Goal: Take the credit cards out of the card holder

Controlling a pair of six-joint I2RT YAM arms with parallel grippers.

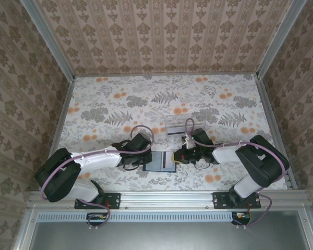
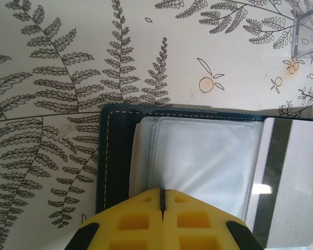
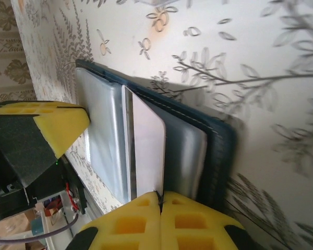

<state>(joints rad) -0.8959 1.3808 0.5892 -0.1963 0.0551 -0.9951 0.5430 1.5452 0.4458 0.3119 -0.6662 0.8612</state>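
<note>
The card holder (image 1: 160, 163) lies open on the floral table between my two grippers. Its navy stitched cover (image 2: 107, 156) frames a stack of clear sleeves (image 2: 198, 161). My left gripper (image 2: 162, 191) is shut, pinching the near edge of a sleeve. My right gripper (image 3: 160, 195) is shut on the edge of a whitish credit card (image 3: 148, 148) that stands out from the sleeves over the navy cover (image 3: 221, 156). In the left wrist view that card (image 2: 281, 177) shows a dark stripe. In the top view the left gripper (image 1: 146, 156) and right gripper (image 1: 176, 156) flank the holder.
A clear plastic tray (image 1: 177, 127) stands just behind the card holder, its corner (image 2: 308, 36) at the upper right of the left wrist view. The right gripper's yellow finger (image 3: 57, 125) is close beside the card. Patterned walls enclose the table.
</note>
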